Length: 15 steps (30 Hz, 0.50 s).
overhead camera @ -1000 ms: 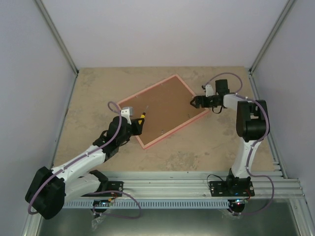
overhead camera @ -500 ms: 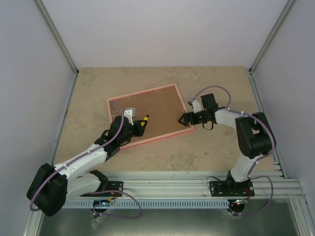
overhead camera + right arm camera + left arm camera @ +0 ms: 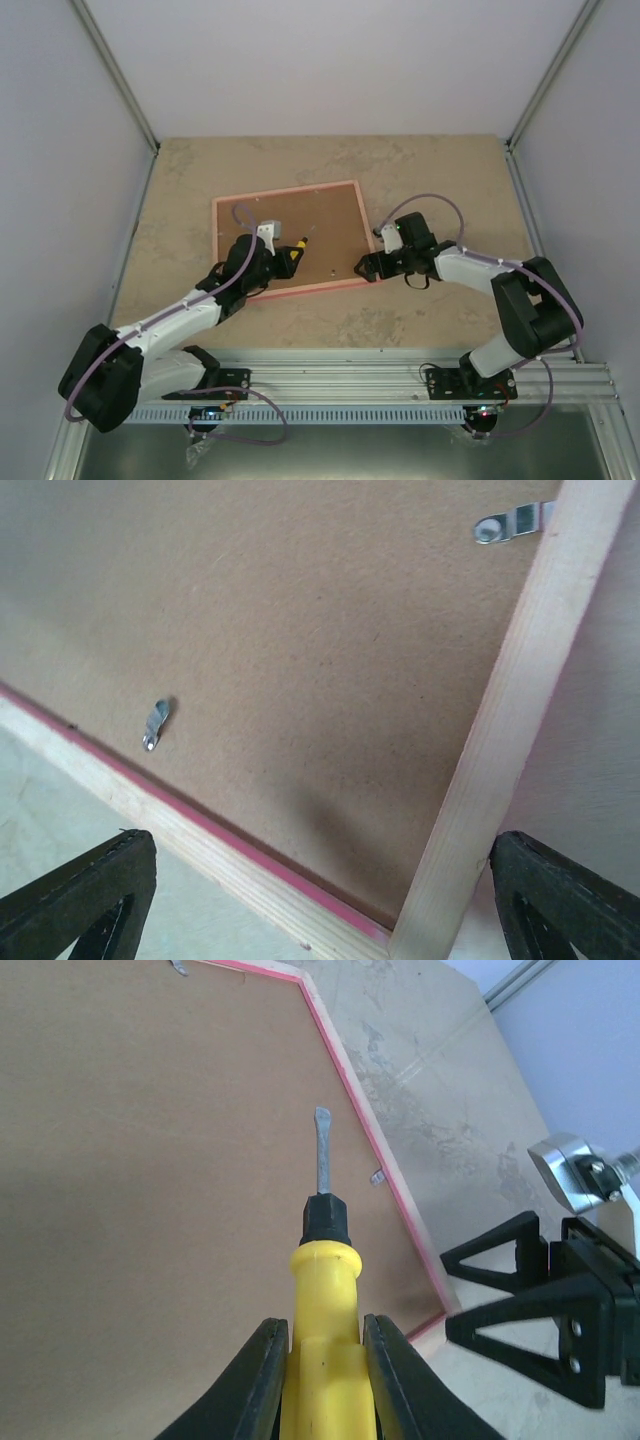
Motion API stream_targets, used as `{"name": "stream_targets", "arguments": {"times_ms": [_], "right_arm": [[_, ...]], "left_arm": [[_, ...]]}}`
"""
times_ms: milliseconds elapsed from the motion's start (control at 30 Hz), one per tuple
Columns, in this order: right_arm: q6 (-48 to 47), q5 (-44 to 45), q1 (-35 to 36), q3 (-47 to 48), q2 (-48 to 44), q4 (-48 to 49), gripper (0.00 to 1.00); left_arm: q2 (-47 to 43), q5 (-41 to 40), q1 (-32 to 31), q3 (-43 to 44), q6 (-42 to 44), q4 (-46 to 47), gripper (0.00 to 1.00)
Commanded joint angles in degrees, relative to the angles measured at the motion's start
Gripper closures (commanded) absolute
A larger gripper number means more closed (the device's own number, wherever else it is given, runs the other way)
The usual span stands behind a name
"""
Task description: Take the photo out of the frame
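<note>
Frame (image 3: 285,190), thin pink, lying face down at scene centre, brown backing board (image 3: 320,215) uppermost, the photo not showing, likely under it. Right gripper (image 3: 368,267), fingers spread wide and grasping nothing, straddling the near right corner; left gripper (image 3: 278,258) clenching a yellow screwdriver (image 3: 325,1280). Step in hand, judged: blade tip should be sliding flat under each small metal clip (image 3: 377,1175), turning it aside without gouging
</note>
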Motion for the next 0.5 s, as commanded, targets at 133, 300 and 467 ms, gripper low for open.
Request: {"name": "stream_targets", "arguments": {"times_ms": [133,300,467], "right_arm": [[2.2,3.6,5.2,-1.8,-4.0,0.3,0.09],[3.6,12.0,5.1,0.3,-4.3,-1.9,0.19],[4.3,13.2,5.1,2.2,-1.7,0.0,0.25]], "left_arm": [[1.7,1.7,-0.6,2.9,-0.4,0.8,1.0],[4.4,0.4,-2.9,4.7,0.4,-0.4,1.0],[7.5,-0.6,-4.1,7.4,1.3,-1.9,1.0]]}}
